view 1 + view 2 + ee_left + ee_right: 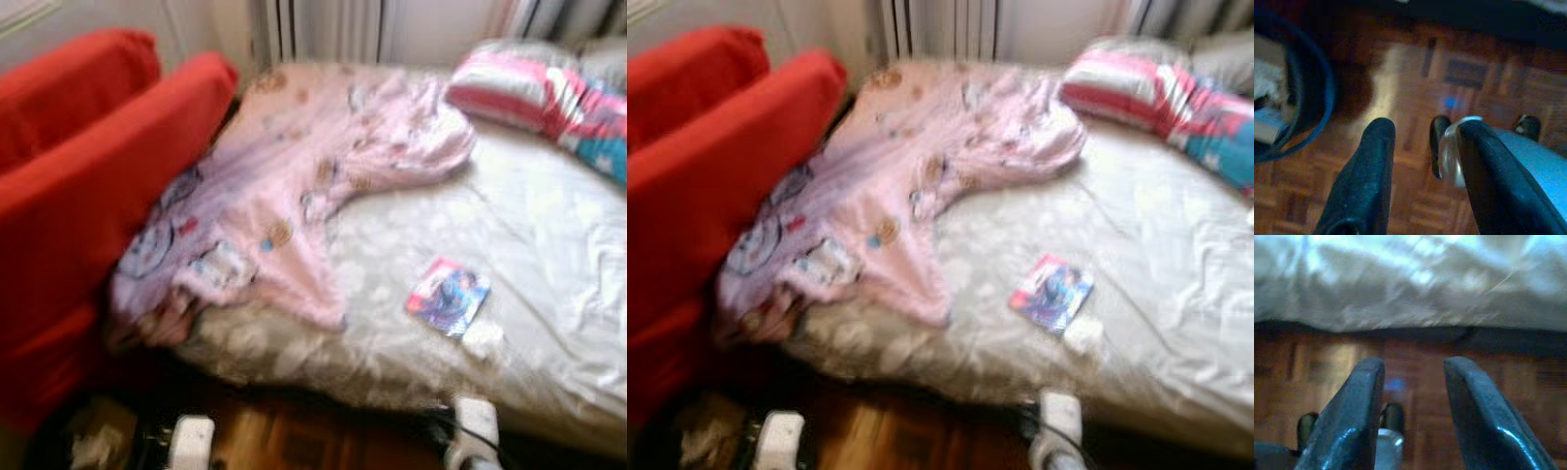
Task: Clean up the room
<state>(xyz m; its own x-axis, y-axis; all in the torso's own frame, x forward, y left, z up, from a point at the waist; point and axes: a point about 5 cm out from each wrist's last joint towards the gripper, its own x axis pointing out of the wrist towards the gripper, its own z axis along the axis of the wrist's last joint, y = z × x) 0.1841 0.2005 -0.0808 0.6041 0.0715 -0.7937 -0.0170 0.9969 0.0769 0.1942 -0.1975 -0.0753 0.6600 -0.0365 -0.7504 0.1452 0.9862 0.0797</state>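
Note:
A bed (549, 245) with a grey-white sheet stretches ahead of me. A pink printed blanket (304, 166) lies crumpled across its left half. A small colourful book (448, 296) rests on the sheet near the front edge, with a small white item (482, 338) beside it. Striped pillows (534, 88) sit at the far right. My left gripper (1420, 132) hangs open over the parquet floor (1415, 63). My right gripper (1413, 364) hangs open too, over the floor just before the bed's edge (1400, 308).
A red armchair (88, 176) stands against the bed's left side. A curtain (323, 29) is at the back wall. A dark round bin (1298, 88) with items inside stands on the floor by my left arm.

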